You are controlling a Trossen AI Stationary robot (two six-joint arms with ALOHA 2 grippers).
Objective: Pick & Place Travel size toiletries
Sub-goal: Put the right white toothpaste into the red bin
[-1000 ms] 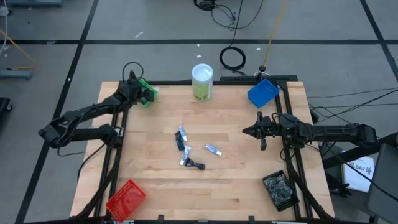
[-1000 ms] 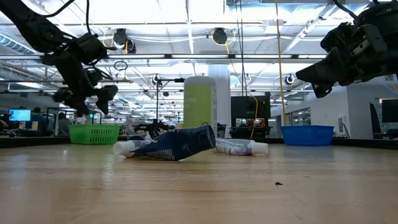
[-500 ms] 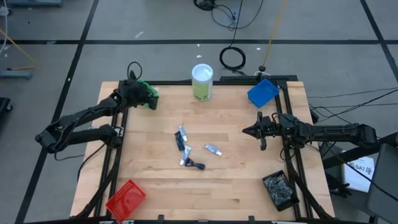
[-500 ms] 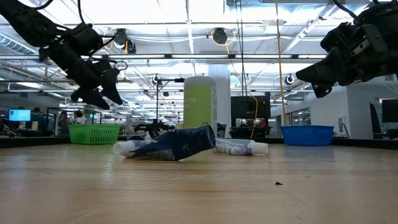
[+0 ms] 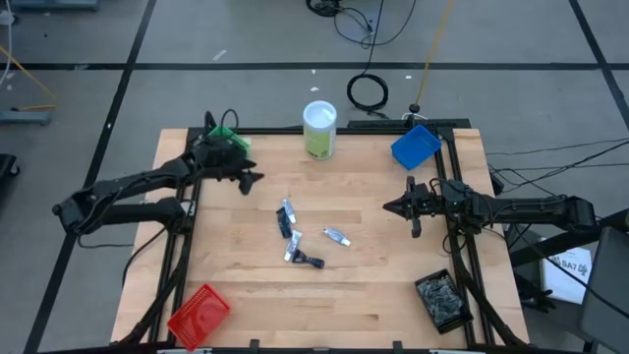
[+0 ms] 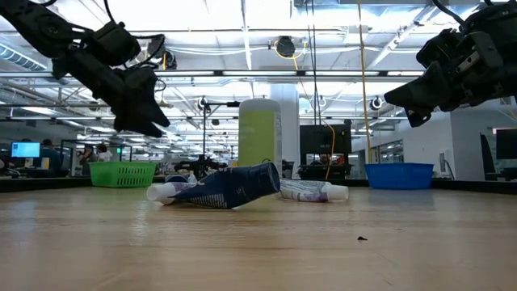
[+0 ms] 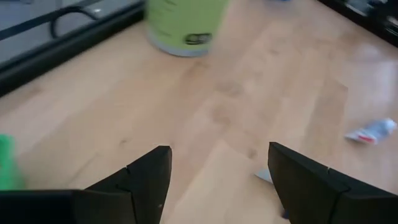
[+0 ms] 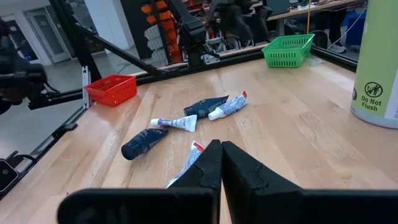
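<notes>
left gripper [image 5: 253, 179] fingers apart, empty, above table at 10 o'clock beside green bin [image 5: 224, 143] | right gripper [image 5: 389, 207] fingers together, empty, at 3 o'clock | toiletries [image 5: 300, 236] lie clustered at table centre

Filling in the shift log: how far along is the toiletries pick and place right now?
Done: nothing can be confirmed as placed; the green bin's contents cannot be seen. In hand: nothing. The left gripper is open and empty over the table beside the green bin, short of the toiletries. The right gripper is shut, waiting near the table's right edge. Left: the tubes and small bottle in the pile at the table's centre.
</notes>
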